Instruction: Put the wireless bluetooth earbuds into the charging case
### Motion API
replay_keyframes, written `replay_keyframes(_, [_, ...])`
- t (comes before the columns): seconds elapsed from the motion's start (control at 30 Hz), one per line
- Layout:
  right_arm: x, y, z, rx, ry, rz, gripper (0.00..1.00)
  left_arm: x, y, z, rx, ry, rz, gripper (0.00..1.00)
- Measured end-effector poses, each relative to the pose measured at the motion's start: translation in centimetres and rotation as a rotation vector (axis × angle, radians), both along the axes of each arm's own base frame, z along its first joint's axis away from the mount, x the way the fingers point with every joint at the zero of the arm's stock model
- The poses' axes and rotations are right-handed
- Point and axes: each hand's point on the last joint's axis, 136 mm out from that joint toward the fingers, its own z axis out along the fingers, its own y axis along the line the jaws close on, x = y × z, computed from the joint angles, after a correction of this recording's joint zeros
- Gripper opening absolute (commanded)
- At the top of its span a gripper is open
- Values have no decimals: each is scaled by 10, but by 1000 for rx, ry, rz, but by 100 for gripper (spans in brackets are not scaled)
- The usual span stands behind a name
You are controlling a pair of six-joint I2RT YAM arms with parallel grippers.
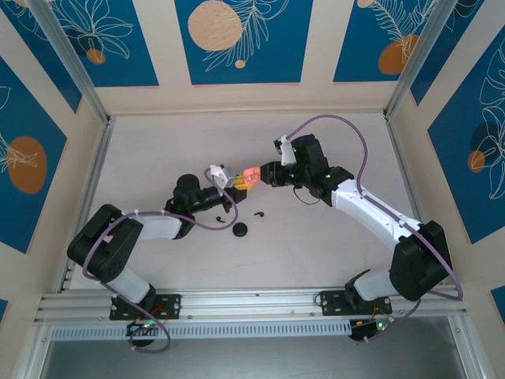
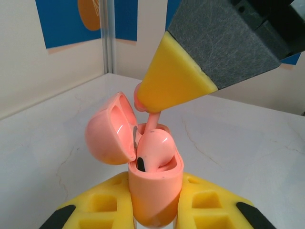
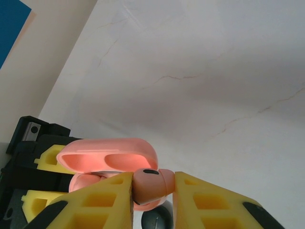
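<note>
The tabletop is white, stone-like, with thin brownish veins. A small black round disc lies on it near the middle, a little toward the near edge. Beige walls close off the far, left and right edges. The far wall carries 3 blue panels, each with an orange or peach circle and white leaf outlines. The side walls show more panels of the same kind. 2 aluminium posts rise at the far corners. An aluminium rail runs along the near edge, with a slotted grey strip just outside it.
</note>
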Motion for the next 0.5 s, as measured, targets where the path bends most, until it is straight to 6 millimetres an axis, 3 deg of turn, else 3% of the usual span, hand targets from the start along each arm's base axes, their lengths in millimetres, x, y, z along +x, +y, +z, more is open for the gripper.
replay_keyframes(0.5, [-2,-1,0,-19,-11,11,25,0,0,5,-11,-17,-1,13])
